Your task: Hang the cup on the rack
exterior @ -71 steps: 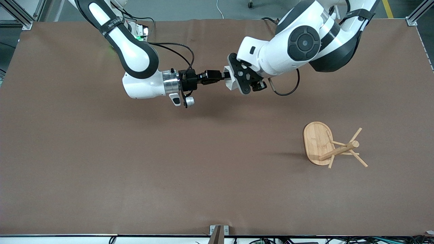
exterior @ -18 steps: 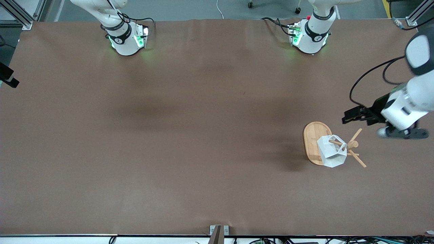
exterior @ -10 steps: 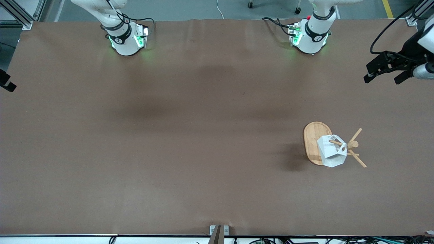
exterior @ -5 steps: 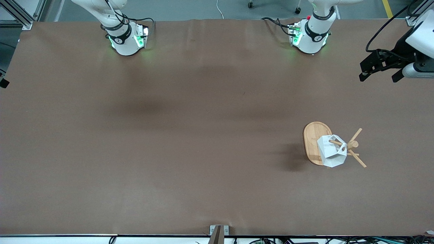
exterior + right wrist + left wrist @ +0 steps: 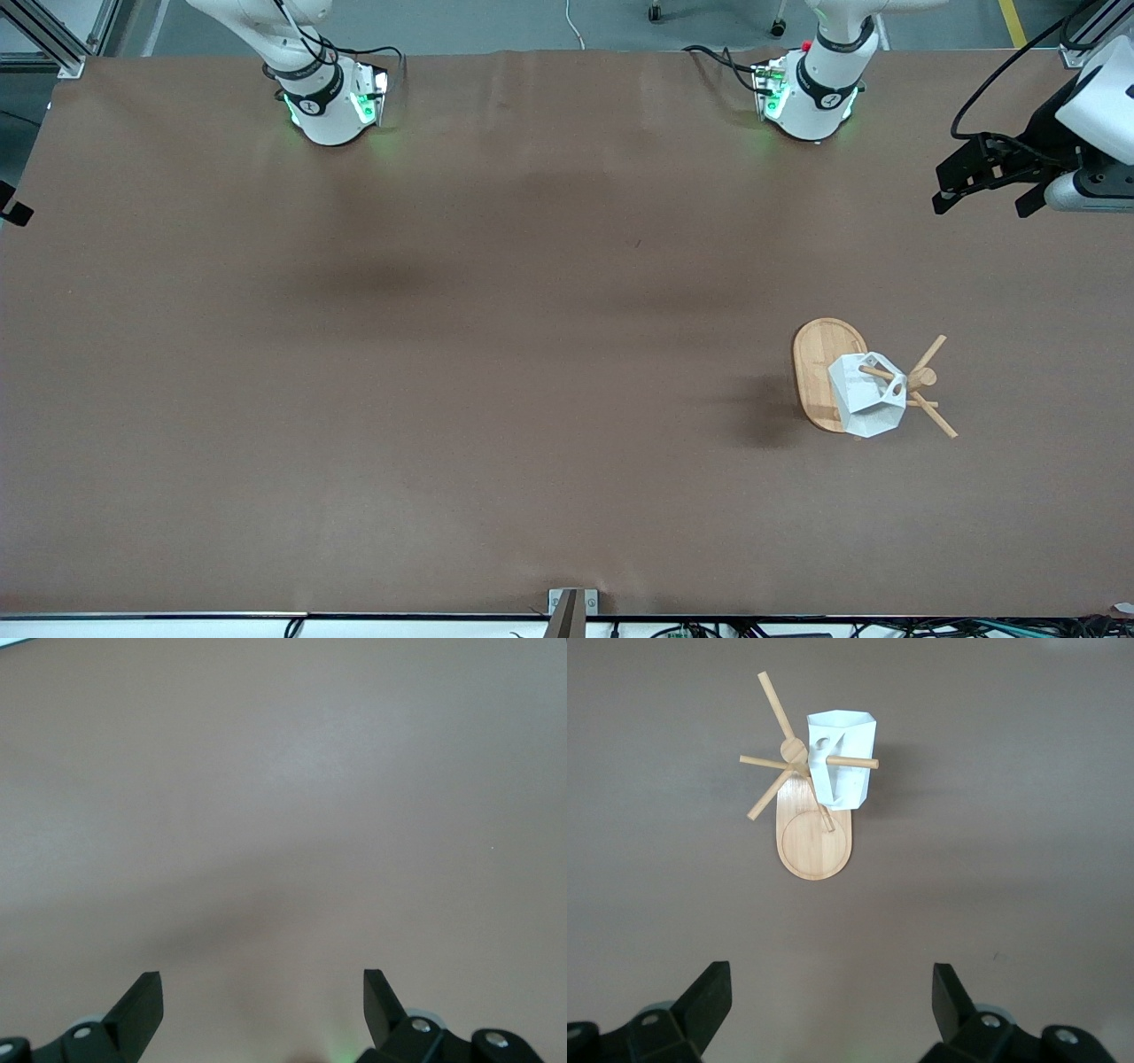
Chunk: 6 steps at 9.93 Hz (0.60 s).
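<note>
The white faceted cup (image 5: 866,403) hangs by its handle tab on a peg of the bamboo rack (image 5: 817,363), over the rack's oval base. The rack stands toward the left arm's end of the table. In the left wrist view the cup (image 5: 844,762) and rack (image 5: 815,846) show well ahead of my left gripper (image 5: 831,992), which is open and empty. In the front view the left gripper (image 5: 980,206) is in the air over the table's end, apart from the rack. My right gripper (image 5: 263,988) is open and empty over bare table at the right arm's end.
The brown table cover (image 5: 496,372) is all that surrounds the rack. The two arm bases (image 5: 328,97) stand along the table edge farthest from the front camera. A small metal bracket (image 5: 571,602) sits at the edge nearest that camera.
The cup, held between both grippers over the table's middle seven seconds ago, now hangs on the rack. The left gripper has let go and drawn away from the rack; lately it has barely moved.
</note>
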Each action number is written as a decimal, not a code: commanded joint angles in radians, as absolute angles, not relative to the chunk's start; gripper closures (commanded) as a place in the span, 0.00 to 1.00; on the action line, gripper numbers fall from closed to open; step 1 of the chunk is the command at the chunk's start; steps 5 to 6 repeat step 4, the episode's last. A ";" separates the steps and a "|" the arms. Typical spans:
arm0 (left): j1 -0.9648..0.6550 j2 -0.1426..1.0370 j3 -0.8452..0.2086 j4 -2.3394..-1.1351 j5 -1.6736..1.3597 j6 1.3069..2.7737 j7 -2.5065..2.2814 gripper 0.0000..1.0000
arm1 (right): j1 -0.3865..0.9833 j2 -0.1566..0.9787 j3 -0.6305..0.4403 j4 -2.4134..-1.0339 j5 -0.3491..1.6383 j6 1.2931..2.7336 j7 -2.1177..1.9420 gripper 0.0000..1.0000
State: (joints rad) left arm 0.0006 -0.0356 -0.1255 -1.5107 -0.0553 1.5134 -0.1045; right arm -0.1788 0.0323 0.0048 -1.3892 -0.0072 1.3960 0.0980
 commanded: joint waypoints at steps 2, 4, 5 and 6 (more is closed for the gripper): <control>-0.003 -0.029 -0.118 -1.539 -0.022 1.503 -0.087 0.00 | -0.216 0.021 0.018 -1.427 0.028 1.411 0.097 0.00; -0.003 -0.031 -0.126 -1.539 0.002 1.503 -0.084 0.00 | -0.189 0.020 0.017 -1.427 0.026 1.402 0.097 0.00; -0.003 -0.031 -0.126 -1.539 0.002 1.503 -0.084 0.00 | -0.189 0.020 0.017 -1.427 0.026 1.402 0.097 0.00; -0.003 -0.031 -0.126 -1.539 0.002 1.503 -0.084 0.00 | -0.189 0.020 0.017 -1.427 0.026 1.402 0.097 0.00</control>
